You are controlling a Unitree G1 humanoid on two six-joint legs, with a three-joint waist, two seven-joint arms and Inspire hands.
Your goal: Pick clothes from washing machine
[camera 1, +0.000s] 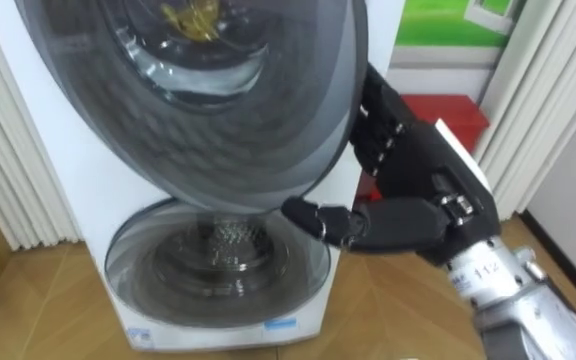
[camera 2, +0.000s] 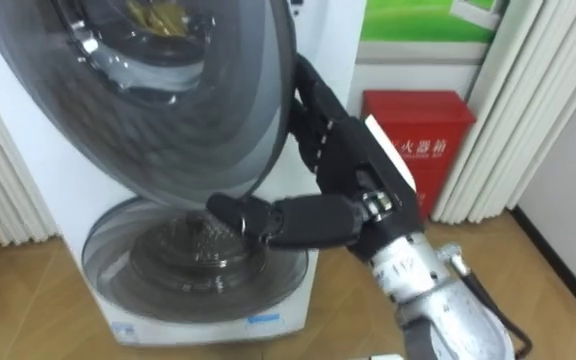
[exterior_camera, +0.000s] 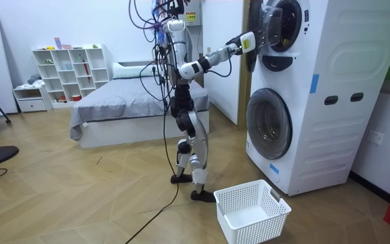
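- The robot is standing on the wooden floor in front of the washing machine (exterior_camera: 317, 88), a white stack of two drums, and is reaching its right arm up to the upper one.
- The right hand (camera 1: 423, 170) is resting at the free edge of the upper door (camera 1: 238, 110), which is standing swung partly open.
- Its fingers (camera 1: 376, 115) are lying straight and close together along the back of the door's rim, with their tips passing behind it, while the thumb (camera 1: 328, 222) is stretching out flat beneath the door's lower rim.
- Something yellowish (camera 1: 193, 20) is showing through the door's glass near the top; it is clothing.
- The upper drum opening (exterior_camera: 288, 24) is looking dark, and yellow clothing can be made out there.
- The lower door (camera 1: 218, 260) is sitting closed below the hand.
- A white basket (exterior_camera: 252, 211) is standing on the floor just beside the robot's feet, near the machine's front.
- A red box (camera 2: 413, 140) is standing beside the machine.
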